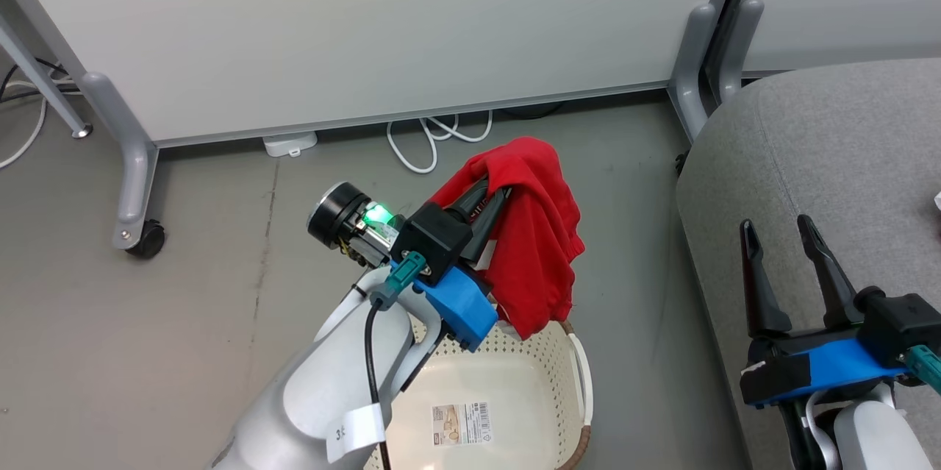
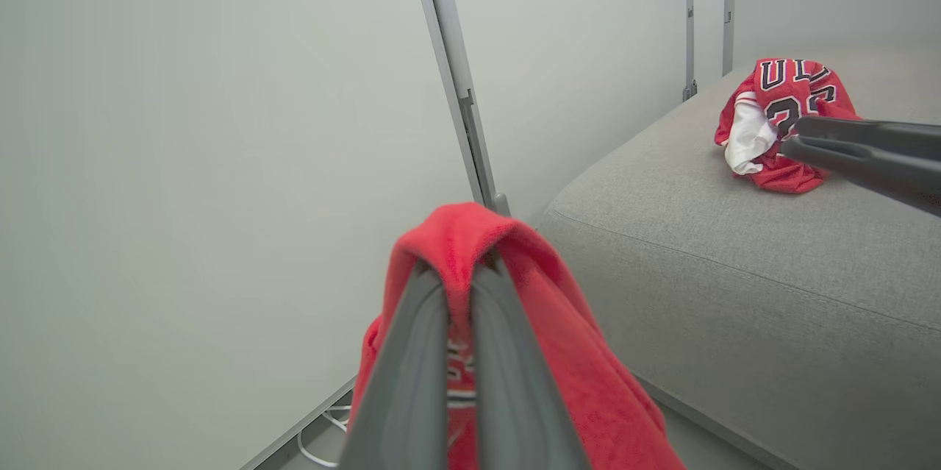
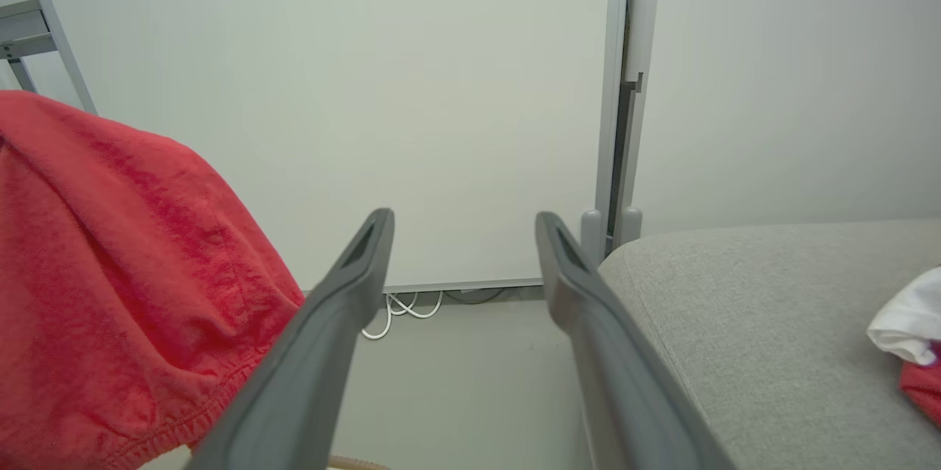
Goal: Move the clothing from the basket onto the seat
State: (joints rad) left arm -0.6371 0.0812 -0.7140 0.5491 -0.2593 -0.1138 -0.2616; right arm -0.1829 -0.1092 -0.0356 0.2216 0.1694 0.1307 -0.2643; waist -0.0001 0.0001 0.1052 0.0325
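Cream plastic shows bare across the basket [image 1: 581, 367], at least the part your arm doesn't hide. Your left gripper [image 1: 489, 201] is clamped on a red garment [image 1: 537, 249] hanging above its far rim. Your right gripper [image 1: 775, 227], jaws apart, holds nothing by the seat's [image 1: 845, 146] edge. Farther back on the seat lies a jersey [image 2: 779, 109]; only this garment seems left to move.

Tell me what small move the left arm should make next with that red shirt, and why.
Probably swing it to the robot's right, toward the seat. The left arm's jaws are shut on the red shirt, which hangs above the basket, not yet over the seat. A red jersey lies on that seat, with bare cushion around it.
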